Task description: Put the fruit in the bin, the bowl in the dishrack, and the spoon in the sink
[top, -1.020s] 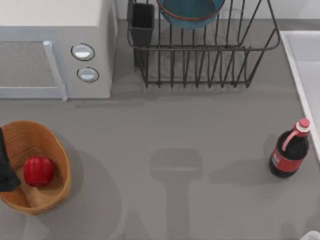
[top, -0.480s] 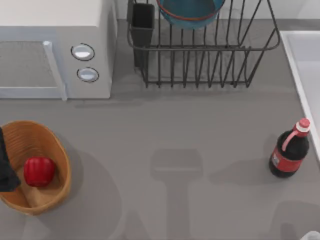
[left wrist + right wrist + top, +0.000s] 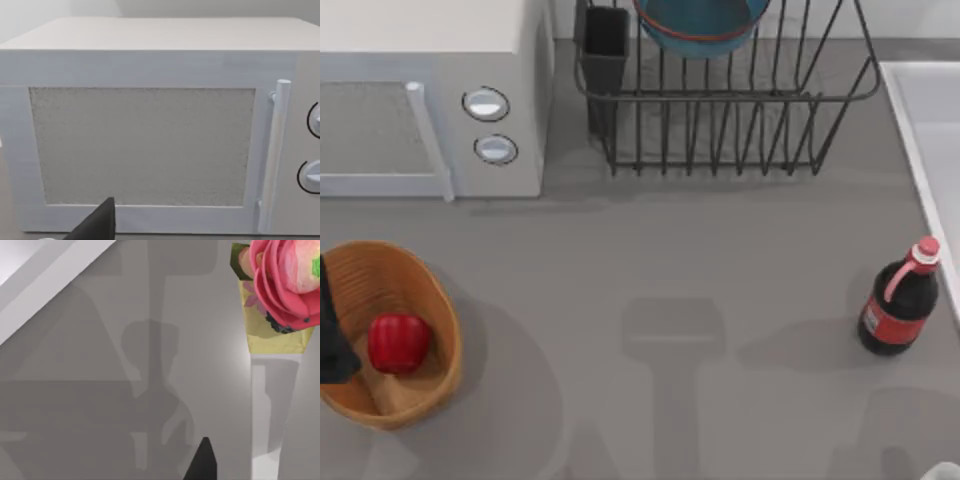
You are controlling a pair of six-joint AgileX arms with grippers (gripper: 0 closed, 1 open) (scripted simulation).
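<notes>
Grey desk (image 3: 670, 260) carries everything. At nine o'clock, toward the lower left, the bin (image 3: 420, 290) holds the fruit (image 3: 398, 341), which rests on its flat bottom. A dark part of the left arm (image 3: 332, 335) overlaps the bin's left rim; whether its jaws are spread or pressed together, I cannot tell. At twelve o'clock the dishrack (image 3: 730, 100) holds the bowl (image 3: 700, 25) among its upright bars. A white microwave (image 3: 430, 95) stands at ten o'clock. The sink (image 3: 930, 130) lies at two o'clock, with a red-labelled bottle (image 3: 900, 310) upright just beside its rim at four o'clock. A pink flower (image 3: 287, 277) in a pale vase stands before the right wrist camera.
</notes>
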